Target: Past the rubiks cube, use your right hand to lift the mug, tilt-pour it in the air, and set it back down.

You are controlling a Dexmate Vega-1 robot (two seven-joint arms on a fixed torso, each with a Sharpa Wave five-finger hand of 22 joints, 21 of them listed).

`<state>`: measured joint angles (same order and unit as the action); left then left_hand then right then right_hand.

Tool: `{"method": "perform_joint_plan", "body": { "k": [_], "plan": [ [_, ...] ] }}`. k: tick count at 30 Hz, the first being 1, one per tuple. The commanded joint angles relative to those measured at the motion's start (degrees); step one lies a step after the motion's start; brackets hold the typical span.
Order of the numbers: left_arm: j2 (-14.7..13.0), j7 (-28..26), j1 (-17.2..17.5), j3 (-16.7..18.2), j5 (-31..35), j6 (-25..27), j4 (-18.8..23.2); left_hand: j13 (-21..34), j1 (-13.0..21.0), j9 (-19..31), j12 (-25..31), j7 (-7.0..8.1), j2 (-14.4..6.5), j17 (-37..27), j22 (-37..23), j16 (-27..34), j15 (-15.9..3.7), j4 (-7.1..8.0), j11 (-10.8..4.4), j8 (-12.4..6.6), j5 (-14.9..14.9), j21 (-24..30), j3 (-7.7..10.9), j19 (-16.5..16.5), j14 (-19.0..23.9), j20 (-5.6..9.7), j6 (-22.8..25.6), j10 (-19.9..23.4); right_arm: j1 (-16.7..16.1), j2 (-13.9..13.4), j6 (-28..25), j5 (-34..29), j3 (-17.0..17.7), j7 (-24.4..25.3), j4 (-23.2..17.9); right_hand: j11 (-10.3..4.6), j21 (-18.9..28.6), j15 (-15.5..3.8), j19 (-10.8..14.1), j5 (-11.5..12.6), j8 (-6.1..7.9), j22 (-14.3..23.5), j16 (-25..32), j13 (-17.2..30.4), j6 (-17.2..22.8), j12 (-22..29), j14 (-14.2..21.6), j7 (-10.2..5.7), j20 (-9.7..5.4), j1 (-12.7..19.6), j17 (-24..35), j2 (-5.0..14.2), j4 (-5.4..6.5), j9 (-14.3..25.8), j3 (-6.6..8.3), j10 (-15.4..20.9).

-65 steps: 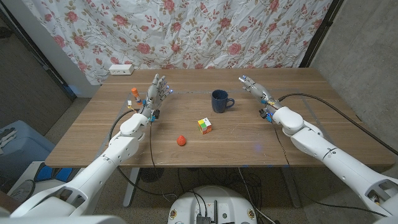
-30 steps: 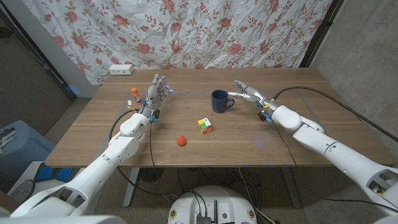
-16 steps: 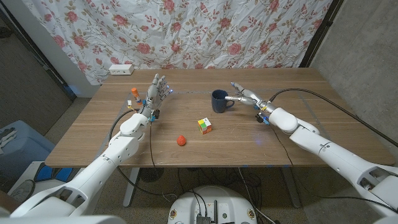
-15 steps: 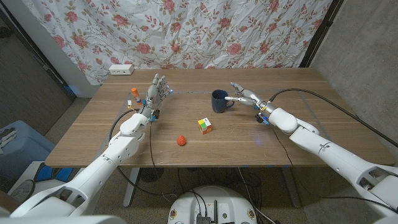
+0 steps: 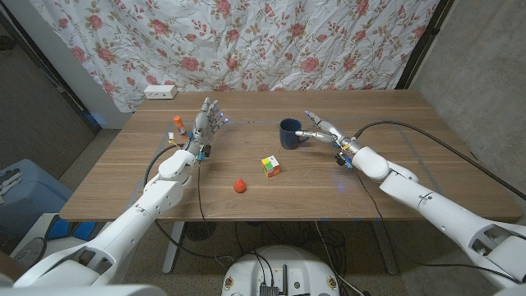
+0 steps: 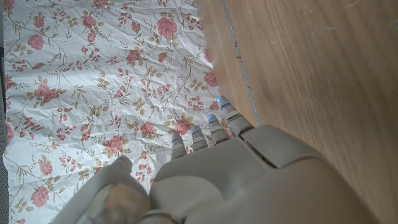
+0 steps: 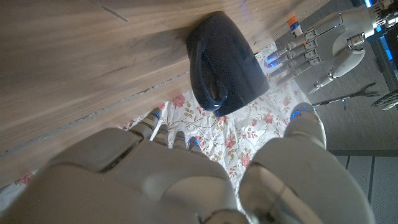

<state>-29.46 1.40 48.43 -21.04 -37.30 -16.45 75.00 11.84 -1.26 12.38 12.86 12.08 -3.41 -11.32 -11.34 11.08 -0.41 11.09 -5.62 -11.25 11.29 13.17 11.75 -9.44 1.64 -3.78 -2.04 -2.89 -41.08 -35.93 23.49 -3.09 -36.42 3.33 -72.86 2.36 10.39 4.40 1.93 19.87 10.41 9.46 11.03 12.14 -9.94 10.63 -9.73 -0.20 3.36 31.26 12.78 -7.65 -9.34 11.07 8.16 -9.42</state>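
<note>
The dark blue mug (image 5: 288,133) stands upright on the wooden table (image 5: 427,148), beyond the rubiks cube (image 5: 270,166), with its handle turned toward my right hand. My right hand (image 5: 322,130) is just right of the mug, its fingers spread and its fingertips (image 5: 301,131) reaching the handle without gripping it. The right wrist view has the mug (image 7: 224,62) just beyond my right hand (image 7: 168,180), and my left hand (image 7: 336,40) farther off. My left hand (image 5: 205,125) is held level at the table's left with fingers apart, holding nothing; the left wrist view has its palm (image 6: 236,180).
A small red object (image 5: 239,185) lies near the front, left of the cube. A small orange-capped bottle (image 5: 178,124) stands by my left hand. A white power strip (image 5: 160,91) lies at the back left edge. A flowered curtain (image 5: 271,41) hangs behind the table.
My right hand has moved left from the table's right side up to the mug's handle. The mug, the cube and my left hand have not moved.
</note>
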Motion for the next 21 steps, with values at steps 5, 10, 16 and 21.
{"method": "perform_joint_plan", "body": {
  "k": [5, 10, 16, 21],
  "plan": [
    [0.02, 0.00, -0.01, 0.00, -0.01, 0.05, 0.02, 0.27, -0.17, 0.15, 0.24, 0.39, -6.79, -0.29, -0.18, 0.30, -0.23, 0.07, -0.42, -0.37, 0.25, 0.36, 0.35, -0.53, 0.49, 0.02, -0.12, -0.15, -0.50, 2.65, 1.03, -1.81, -1.01, 4.71, 2.64, 0.22, 0.52, 0.28, 0.81, 0.80, 1.19, 0.16, 0.71, 0.32, -10.41, 1.02, 0.16, 0.34, -0.16, 2.16, -0.03, 0.72, -0.29, 0.20, 0.59, 0.84],
    [0.01, -0.01, 0.00, 0.00, 0.00, 0.05, 0.04, 0.27, -0.17, 0.15, 0.22, 0.41, -6.79, -0.29, -0.18, 0.30, -0.24, 0.07, -0.38, -0.37, 0.25, 0.35, 0.35, -0.50, 0.49, 0.00, -0.11, -0.20, 0.41, 3.62, 2.09, -1.63, -1.54, 4.67, 4.96, 0.01, 0.67, -0.16, 1.47, 0.97, 1.81, 0.14, 1.09, 0.47, -9.31, 1.45, 0.97, 0.64, -0.45, 3.45, -0.06, 1.04, -0.40, 0.26, 1.12, 1.72],
    [0.01, -0.01, 0.01, 0.00, 0.00, 0.05, 0.05, 0.27, -0.17, 0.15, 0.24, 0.39, -6.79, -0.29, -0.18, 0.30, -0.27, 0.07, -0.39, -0.39, 0.25, 0.36, 0.35, -0.51, 0.49, 0.03, -0.07, -0.15, 1.78, 4.89, 3.83, -1.78, -2.11, 5.28, 8.24, -0.43, 0.78, -0.45, 2.19, 1.23, 2.31, 0.13, 1.54, 0.63, -8.40, 1.92, 2.09, 0.61, -0.78, 4.63, -0.10, 0.86, -0.47, 0.33, 1.40, 2.92],
    [0.01, -0.01, 0.01, 0.00, 0.00, 0.04, 0.04, 0.27, -0.17, 0.15, 0.26, 0.40, -6.79, -0.29, -0.18, 0.30, -0.24, 0.07, -0.28, -0.38, 0.25, 0.36, 0.35, -0.52, 0.48, 0.00, -0.08, -0.10, 3.32, 5.81, 5.55, -2.12, -2.96, 5.09, 11.23, -0.69, 0.80, -0.88, 2.65, 1.56, 2.77, 0.12, 1.74, 0.77, -7.31, 2.34, 2.69, 0.50, -0.97, 5.01, -0.12, 0.15, -0.38, 0.38, 1.19, 4.09]
  ]
}}
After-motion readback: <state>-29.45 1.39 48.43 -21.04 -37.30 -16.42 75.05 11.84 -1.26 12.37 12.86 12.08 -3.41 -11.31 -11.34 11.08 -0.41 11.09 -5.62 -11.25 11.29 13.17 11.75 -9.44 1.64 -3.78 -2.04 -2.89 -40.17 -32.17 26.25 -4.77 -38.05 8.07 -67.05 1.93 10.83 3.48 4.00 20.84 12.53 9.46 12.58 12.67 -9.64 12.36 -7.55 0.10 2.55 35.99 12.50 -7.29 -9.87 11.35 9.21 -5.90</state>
